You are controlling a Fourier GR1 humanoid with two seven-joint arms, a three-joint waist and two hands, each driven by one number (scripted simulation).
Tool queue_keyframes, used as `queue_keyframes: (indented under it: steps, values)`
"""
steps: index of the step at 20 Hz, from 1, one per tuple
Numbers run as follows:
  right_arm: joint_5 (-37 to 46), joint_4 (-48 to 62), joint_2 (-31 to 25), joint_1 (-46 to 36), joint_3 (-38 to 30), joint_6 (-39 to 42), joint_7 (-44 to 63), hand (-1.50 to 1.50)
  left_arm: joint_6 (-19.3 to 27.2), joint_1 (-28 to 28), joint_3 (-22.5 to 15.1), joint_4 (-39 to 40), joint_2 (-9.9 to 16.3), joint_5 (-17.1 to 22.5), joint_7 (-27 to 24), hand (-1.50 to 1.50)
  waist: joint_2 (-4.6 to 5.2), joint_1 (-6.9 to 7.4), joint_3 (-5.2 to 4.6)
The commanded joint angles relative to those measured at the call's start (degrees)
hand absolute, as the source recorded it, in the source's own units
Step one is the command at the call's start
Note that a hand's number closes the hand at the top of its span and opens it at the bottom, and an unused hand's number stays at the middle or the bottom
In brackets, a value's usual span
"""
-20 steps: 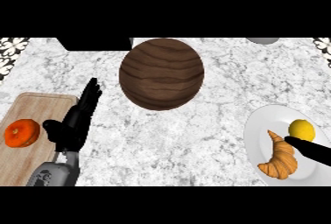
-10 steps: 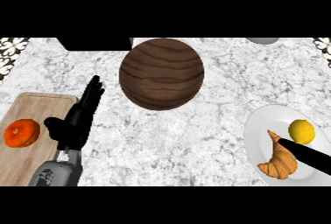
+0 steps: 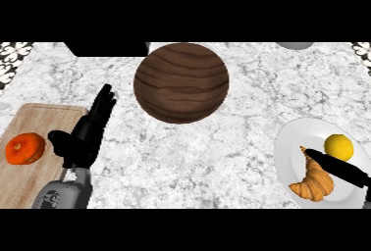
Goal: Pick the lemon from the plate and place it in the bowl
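The right hand [image 3: 340,166] is pushing further in over the white plate [image 3: 304,133] than 1 second ago, its dark fingertips now lying across the croissant [image 3: 313,180] just below the lemon [image 3: 339,146]. That is bringing the grasp closer, though the lemon is sitting untouched on the plate, well apart from the wooden bowl [image 3: 181,82]. The fingers are looking straight and are holding nothing. The left hand [image 3: 85,132] is resting open, fingers up, beside the cutting board [image 3: 39,122] and its orange [image 3: 25,148], on the marble surface [image 3: 239,127].
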Motion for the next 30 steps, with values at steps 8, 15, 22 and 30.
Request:
queue_keyframes:
  steps: [8,15,22,30]
  values:
    - [3.0,11.2,1.2,-3.1,-1.1,-2.7,-4.6,-1.50,0.2,-3.5,1.6,-1.3,-1.7,-1.8,4.5,0.00,0.02,0.08,-0.01]
    - [6.6,22.4,-2.9,-8.4,-2.1,-1.1,-2.1,-1.50,-0.2,1.3,-0.7,0.5,-3.7,-3.9,-1.4,0.00,0.05,0.28,-0.01]
    - [3.0,23.4,-5.2,-5.9,-0.3,5.9,-11.1,1.50,-0.7,-0.2,1.3,-0.3,-3.6,-3.5,0.3,0.00,0.03,0.15,0.01]
    - [7.0,28.0,-1.8,-9.2,2.8,2.3,-14.6,1.50,-1.1,-2.6,2.9,3.6,-4.0,-3.9,-1.8,0.00,0.06,-0.03,-0.02]
